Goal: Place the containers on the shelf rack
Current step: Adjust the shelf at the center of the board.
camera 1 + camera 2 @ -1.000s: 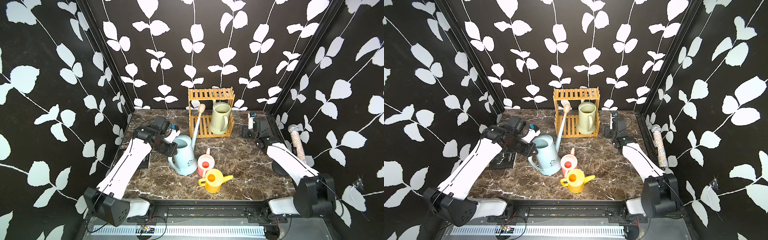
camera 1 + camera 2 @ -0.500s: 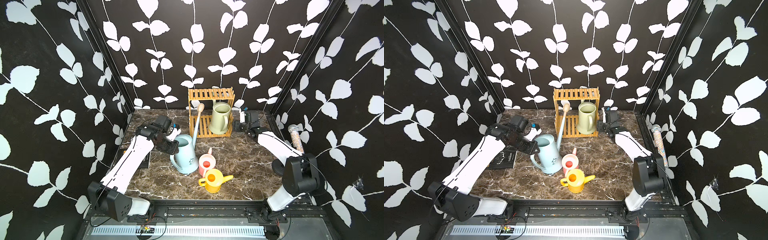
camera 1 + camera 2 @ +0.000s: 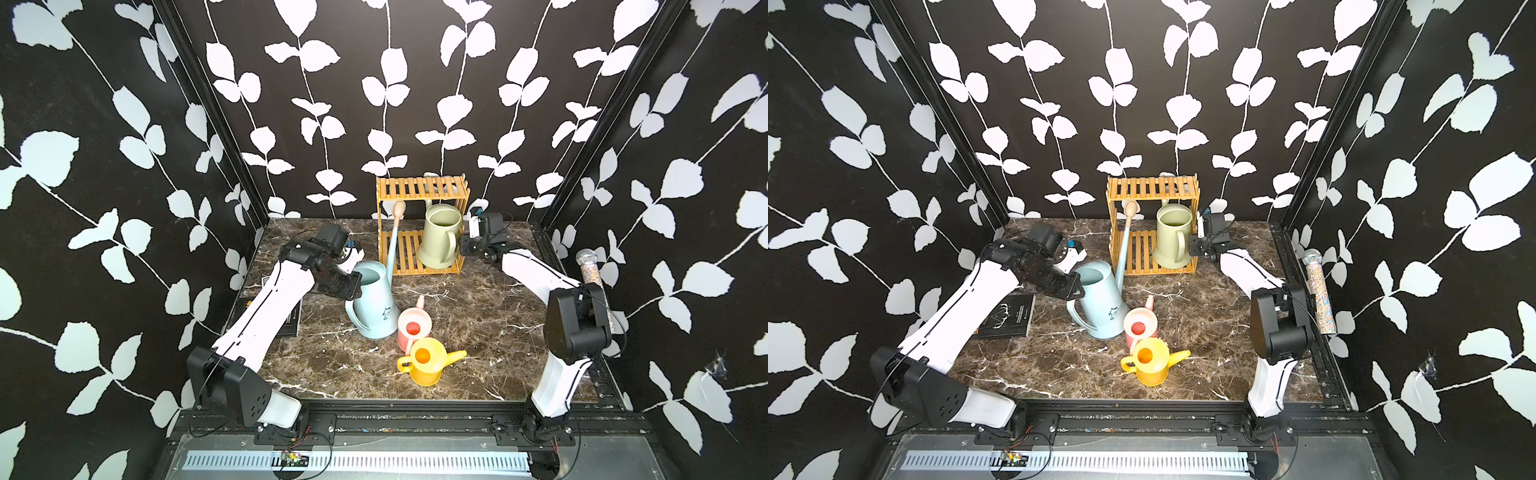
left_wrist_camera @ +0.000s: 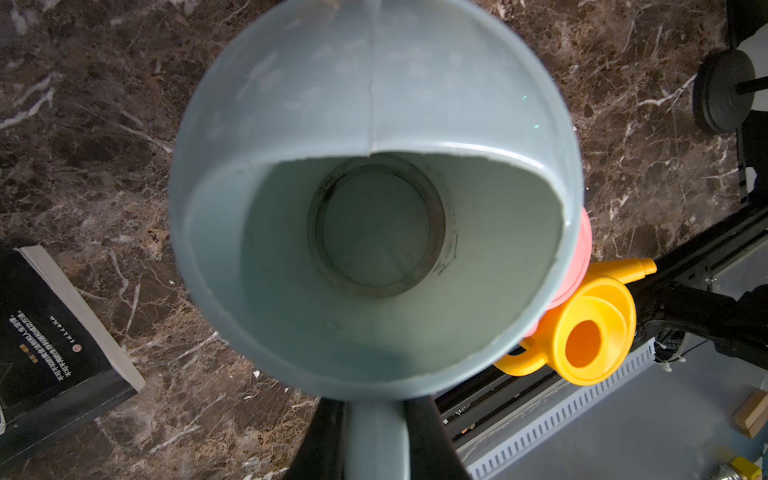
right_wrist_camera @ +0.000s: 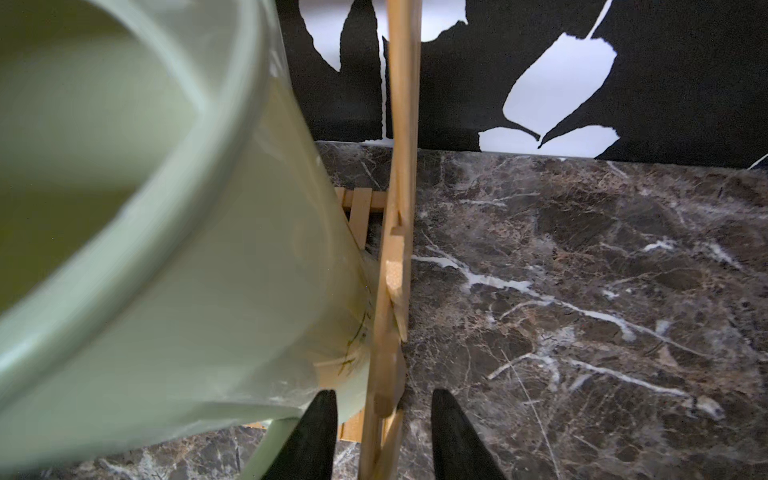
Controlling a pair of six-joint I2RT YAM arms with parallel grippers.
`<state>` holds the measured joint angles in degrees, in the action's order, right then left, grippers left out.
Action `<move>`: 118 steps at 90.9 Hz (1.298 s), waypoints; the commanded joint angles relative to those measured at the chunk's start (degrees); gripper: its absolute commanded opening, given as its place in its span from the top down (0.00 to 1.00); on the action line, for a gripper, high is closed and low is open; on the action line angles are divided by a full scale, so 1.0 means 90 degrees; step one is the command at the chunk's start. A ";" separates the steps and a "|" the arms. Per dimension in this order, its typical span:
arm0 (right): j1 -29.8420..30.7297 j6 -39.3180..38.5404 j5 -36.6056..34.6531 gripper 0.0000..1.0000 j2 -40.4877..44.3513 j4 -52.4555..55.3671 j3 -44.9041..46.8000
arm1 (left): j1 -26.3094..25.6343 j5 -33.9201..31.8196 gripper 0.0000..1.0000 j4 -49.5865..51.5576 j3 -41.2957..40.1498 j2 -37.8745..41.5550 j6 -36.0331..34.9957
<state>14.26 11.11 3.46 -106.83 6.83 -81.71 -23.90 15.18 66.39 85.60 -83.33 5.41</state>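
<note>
My left gripper (image 4: 376, 436) is shut on the handle of the pale blue watering can (image 3: 374, 303), which hangs slightly tilted off the table, front-left of the shelf rack (image 3: 422, 189), its long spout leaning across the rack's front. The sage green can (image 3: 440, 237) stands on the rack's lower tier. My right gripper (image 5: 384, 399) is open, its fingers (image 5: 320, 432) on either side of the rack's right side rail (image 5: 388, 332) with a gap each side, next to the green can (image 5: 187, 291). The pink can (image 3: 413, 328) and the yellow can (image 3: 428, 365) sit close together on the table's front middle.
A black book (image 3: 1005, 316) lies by the left wall under my left arm. A glittery microphone (image 3: 1316, 291) rests along the right edge. The marble table (image 3: 478, 316) lies open between the small cans and my right arm.
My right gripper has moved left from the right wall to the rack's side, and its jaws have narrowed around the rail. The left gripper has carried the blue can a little back and to the right, toward the rack.
</note>
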 commanded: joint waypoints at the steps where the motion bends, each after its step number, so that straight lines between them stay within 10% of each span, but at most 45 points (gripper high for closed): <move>1: 0.0018 0.0111 0.0100 0.73 -0.0044 -0.0168 -0.0146 | -0.0138 -0.0028 1.00 -0.0287 0.0345 -0.0013 0.0098; 31: 0.0102 0.0337 0.0111 0.97 0.0330 -0.0052 0.0288 | -0.0518 -0.0873 1.00 -0.0527 0.1152 -0.0623 0.0306; 118: 0.0652 0.1372 -0.0709 0.98 0.1253 0.0216 0.1190 | -0.0723 -0.1294 1.00 -0.0969 0.3098 -0.2150 0.1027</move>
<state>18.41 24.86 -6.92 -97.89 5.37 -71.92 -31.44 5.34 67.44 111.26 -103.50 8.97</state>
